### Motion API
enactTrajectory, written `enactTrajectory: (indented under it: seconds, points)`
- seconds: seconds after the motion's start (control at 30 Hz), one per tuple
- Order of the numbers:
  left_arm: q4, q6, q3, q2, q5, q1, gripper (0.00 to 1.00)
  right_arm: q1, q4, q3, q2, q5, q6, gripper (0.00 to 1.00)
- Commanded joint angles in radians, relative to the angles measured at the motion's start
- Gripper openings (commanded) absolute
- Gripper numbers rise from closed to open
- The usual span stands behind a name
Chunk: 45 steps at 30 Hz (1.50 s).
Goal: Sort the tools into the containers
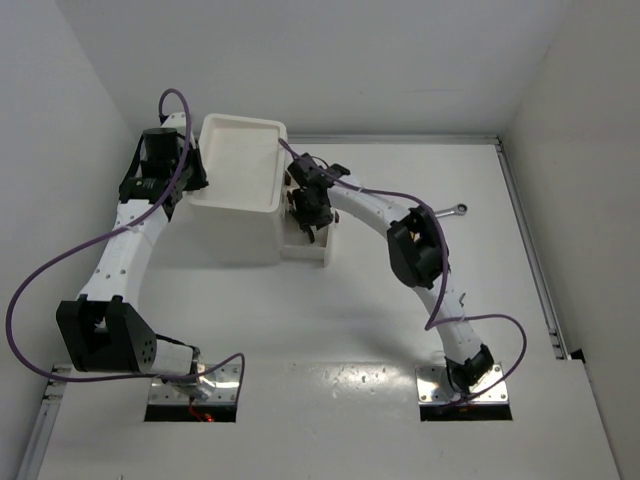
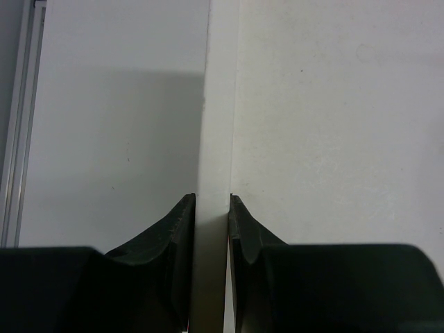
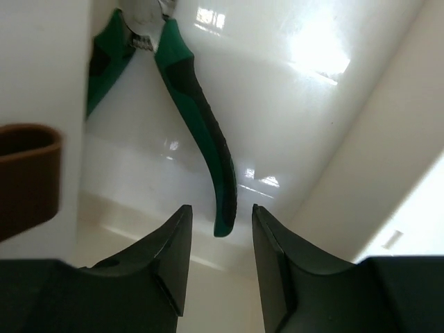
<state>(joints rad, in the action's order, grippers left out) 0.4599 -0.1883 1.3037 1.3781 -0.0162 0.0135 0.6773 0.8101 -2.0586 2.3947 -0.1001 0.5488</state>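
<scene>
In the right wrist view, the right gripper (image 3: 220, 209) fills the bottom of the frame. Its jaws are partly open and grip nothing. The tip of one handle of the green-handled pliers (image 3: 201, 118) hangs in the gap, clear of both fingers. The pliers lie inside the smaller white bin (image 3: 298, 97), their metal head at the upper left. A brown rounded piece (image 3: 28, 173) sits at the left edge.

In the left wrist view, the left gripper (image 2: 212, 200) has its jaws drawn in to a narrow slot, pinching the rim of the large white bin (image 2: 220, 104).

From above, that bin stands at upper centre, with the smaller bin against its right side. A combination wrench (image 1: 452, 211) lies on the table (image 1: 350, 330), well to the right.
</scene>
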Motion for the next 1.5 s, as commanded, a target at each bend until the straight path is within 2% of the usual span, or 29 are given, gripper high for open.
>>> enactTrajectory:
  seconds: [0.0, 0.1, 0.13, 0.23, 0.3, 0.4, 0.47, 0.57, 0.73, 1.0, 1.1, 1.27, 1.47]
  points:
    - [0.129, -0.039, -0.052, 0.039, 0.032, 0.028, 0.0, -0.011, -0.037, -0.037, -0.118, -0.012, -0.032, 0.4]
    - [0.129, -0.039, -0.052, 0.049, 0.041, 0.028, 0.0, -0.021, -0.037, -0.011, -0.173, -0.023, -0.042, 0.33]
    - [0.129, -0.039, -0.052, 0.049, 0.041, 0.028, 0.0, -0.033, -0.037, 0.003, -0.202, -0.023, -0.043, 0.25]
    - [0.129, -0.039, -0.043, 0.049, 0.041, 0.028, 0.0, -0.044, -0.046, 0.028, -0.245, -0.023, -0.052, 0.2]
    - [0.129, -0.039, -0.043, 0.058, 0.05, 0.028, 0.0, -0.073, -0.055, 0.057, -0.29, -0.032, -0.062, 0.08]
    - [0.129, -0.039, -0.043, 0.058, 0.059, 0.028, 0.0, -0.114, -0.055, 0.128, -0.315, -0.081, -0.084, 0.0]
    - [0.129, -0.039, -0.043, 0.058, 0.059, 0.028, 0.0, -0.146, -0.055, 0.179, -0.327, -0.093, -0.084, 0.0]
    - [0.12, -0.039, -0.052, 0.058, 0.081, 0.028, 0.0, -0.22, -0.055, 0.294, -0.298, 0.011, -0.072, 0.0]
    - [0.12, -0.03, -0.061, 0.058, 0.099, 0.028, 0.0, -0.304, -0.055, 0.289, -0.203, 0.22, -0.058, 0.0]
    - [0.12, -0.03, -0.07, 0.067, 0.128, 0.028, 0.0, -0.323, -0.141, 0.242, -0.111, 0.43, -0.018, 0.0]
    - [0.12, -0.03, -0.07, 0.067, 0.148, 0.028, 0.0, -0.332, -0.239, 0.261, -0.111, 0.569, 0.042, 0.0]
    - [0.12, -0.02, -0.07, 0.067, 0.176, 0.037, 0.0, -0.341, -0.367, 0.311, -0.111, 0.641, 0.157, 0.0]
    - [0.12, -0.02, -0.079, 0.076, 0.208, 0.037, 0.0, -0.32, -0.411, 0.301, -0.078, 0.681, 0.206, 0.0]
